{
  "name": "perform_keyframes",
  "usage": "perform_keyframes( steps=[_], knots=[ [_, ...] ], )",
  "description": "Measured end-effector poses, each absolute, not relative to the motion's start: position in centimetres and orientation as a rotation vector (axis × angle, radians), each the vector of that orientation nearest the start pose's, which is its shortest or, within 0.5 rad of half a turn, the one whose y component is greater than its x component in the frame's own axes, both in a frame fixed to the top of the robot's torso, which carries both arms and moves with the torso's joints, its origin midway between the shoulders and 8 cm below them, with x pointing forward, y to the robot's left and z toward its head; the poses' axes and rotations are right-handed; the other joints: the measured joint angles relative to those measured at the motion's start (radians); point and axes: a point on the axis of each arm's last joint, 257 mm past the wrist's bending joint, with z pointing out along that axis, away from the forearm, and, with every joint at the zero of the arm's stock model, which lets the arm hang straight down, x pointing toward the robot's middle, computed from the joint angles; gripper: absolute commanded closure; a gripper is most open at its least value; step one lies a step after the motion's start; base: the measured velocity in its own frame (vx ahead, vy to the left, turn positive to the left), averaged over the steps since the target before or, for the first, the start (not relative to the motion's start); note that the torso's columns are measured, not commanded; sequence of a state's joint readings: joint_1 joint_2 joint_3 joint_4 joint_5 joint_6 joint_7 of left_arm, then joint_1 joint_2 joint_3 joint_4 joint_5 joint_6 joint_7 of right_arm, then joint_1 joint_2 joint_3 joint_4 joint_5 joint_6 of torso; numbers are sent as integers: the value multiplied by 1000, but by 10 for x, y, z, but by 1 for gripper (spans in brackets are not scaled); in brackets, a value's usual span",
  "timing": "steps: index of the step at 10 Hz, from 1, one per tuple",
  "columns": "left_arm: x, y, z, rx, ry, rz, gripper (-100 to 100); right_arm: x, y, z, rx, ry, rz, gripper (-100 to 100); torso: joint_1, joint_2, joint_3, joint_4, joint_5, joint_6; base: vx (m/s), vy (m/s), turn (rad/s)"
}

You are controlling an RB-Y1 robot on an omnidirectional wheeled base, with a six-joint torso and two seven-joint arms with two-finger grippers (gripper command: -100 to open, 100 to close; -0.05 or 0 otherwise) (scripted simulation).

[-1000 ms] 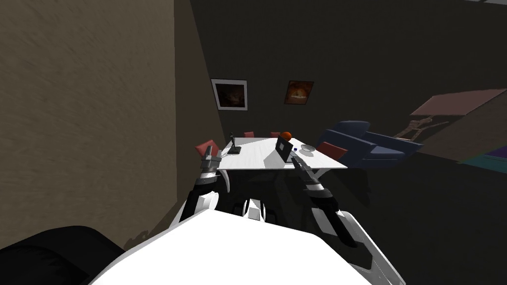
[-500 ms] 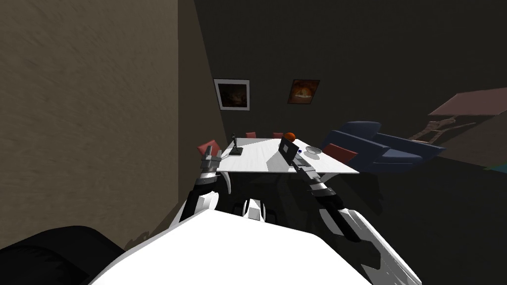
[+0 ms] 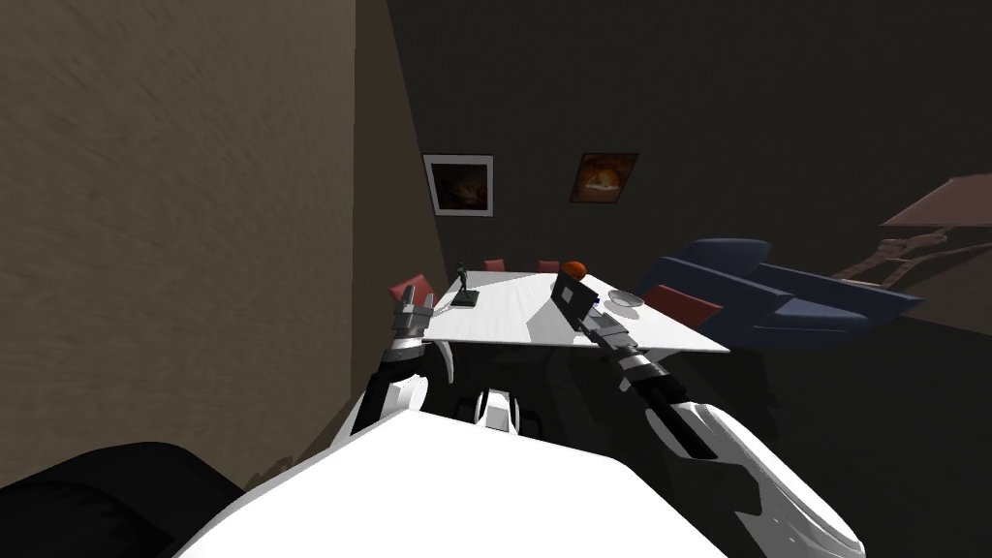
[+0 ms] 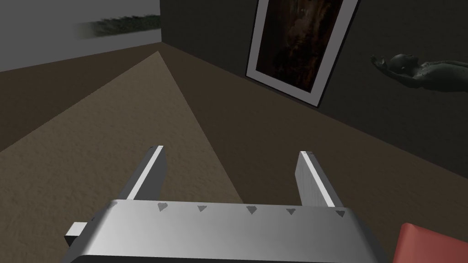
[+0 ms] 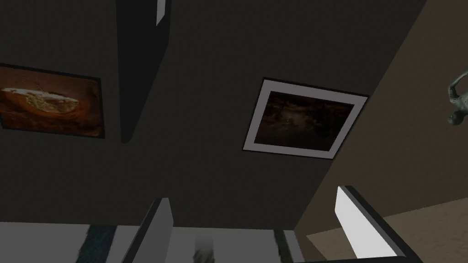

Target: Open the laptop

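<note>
Both jaws apart; laptop lid (image 3: 572, 294) up.

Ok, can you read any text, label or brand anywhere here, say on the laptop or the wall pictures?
No readable text anywhere.
On the laptop: dark lid, no logo or lettering visible.
On the white-framed picture: dim image, no words.
On the orange picture: no words.
</note>
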State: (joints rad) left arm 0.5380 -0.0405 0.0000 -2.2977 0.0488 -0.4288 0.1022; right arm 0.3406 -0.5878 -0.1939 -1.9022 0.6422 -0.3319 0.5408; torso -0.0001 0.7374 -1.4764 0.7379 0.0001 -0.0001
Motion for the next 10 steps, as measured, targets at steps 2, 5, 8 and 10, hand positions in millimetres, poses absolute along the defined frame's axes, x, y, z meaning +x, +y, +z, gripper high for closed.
perform_keyframes(
  steps=[2,5,8,10],
  knots=[
    [347,295,6,-827,570,-1391,0,448,-381,-116,-451,1395,-176,-100,0,1,1,0,0,0,63,34,48],
    [347,295,6,-827,570,-1391,0,456,-415,-119,-582,1412,-373,-100,0,1,1,0,0,0,55,34,45],
    [347,295,6,-827,570,-1391,0,462,-450,-116,-696,1415,-550,-100,0,1,1,0,0,0,49,24,39],
    [347,295,6,-827,570,-1391,0,464,-468,-111,-759,1411,-647,-100,0,1,1,0,0,0,43,22,34]
  ],
)
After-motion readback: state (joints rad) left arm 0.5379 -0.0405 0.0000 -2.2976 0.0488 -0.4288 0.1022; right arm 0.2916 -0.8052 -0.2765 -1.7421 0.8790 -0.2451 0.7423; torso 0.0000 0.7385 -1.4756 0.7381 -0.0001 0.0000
